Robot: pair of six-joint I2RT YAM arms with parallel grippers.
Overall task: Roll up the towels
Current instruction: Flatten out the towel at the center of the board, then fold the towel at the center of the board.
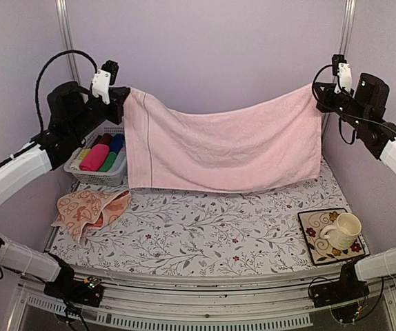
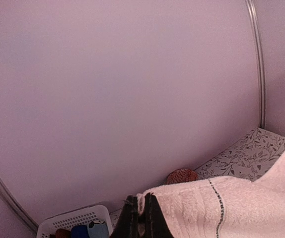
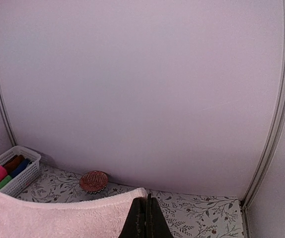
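A plain light pink towel hangs spread out in the air above the table, its lower edge just over the floral cloth. My left gripper is shut on its top left corner, my right gripper is shut on its top right corner. In the left wrist view the pink towel is pinched by the left gripper. The right wrist view shows the pink towel held by the right gripper. The peach-orange patterned towel lies crumpled at the table's left front.
A white basket with magenta, green and blue rolled cloths stands at the left, behind the patterned towel. A cream mug sits on a square patterned plate at the right front. A small red-brown bowl rests by the back wall.
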